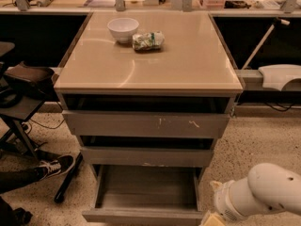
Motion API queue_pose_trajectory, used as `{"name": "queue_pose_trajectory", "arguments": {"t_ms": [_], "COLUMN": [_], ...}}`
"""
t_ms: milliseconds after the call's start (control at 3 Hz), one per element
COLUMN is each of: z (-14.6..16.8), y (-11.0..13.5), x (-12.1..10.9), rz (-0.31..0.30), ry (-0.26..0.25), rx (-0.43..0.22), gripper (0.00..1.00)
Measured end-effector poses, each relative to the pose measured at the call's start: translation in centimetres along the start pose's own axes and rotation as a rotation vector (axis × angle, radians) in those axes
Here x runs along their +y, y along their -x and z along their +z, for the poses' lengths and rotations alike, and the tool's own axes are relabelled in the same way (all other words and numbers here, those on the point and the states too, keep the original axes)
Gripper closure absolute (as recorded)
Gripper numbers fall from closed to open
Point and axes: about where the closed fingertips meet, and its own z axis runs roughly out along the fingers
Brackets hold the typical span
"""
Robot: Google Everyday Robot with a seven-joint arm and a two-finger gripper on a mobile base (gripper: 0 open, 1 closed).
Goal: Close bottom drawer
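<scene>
Far left: black chair (pixel 21 81), sneakered foot (pixel 55 165) on speckled floor. White bowl (pixel 123 28) and crumpled green snack bag (pixel 148 40) just beside each other, toward back of tan cabinet top (pixel 155 74). Upper two drawers slightly out. Bottom drawer (pixel 146 192) pulled well out, lowest in stack. Lower right: white arm (pixel 268 189); gripper (pixel 212 218) near bottom drawer's right front corner, cut by frame edge. Open or closed: open.

Bottom drawer (pixel 146 194): grey wood-grain, plain handle-less front, shallow grey box; open, pulled well forward, directly below the middle drawer front (pixel 146 157). Gripper (pixel 211 219): pale tip, below and right of the middle drawer front, just beside the open drawer's front right corner.
</scene>
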Motion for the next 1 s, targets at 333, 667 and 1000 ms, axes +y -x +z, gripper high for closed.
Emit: {"name": "queue_pose_trajectory", "arguments": {"t_ms": [333,667,1000], "z": [7.3,15.0,18.6], "y": [-3.4,-7.2,-8.3], "x": [-0.6,-3.4,-3.3], "rz": [0.061,0.133,0.174], "ry": [0.008,0.001,0.013], "rx": [0.059,0.124,0.129], "gripper": [0.00,0.00,0.00]}}
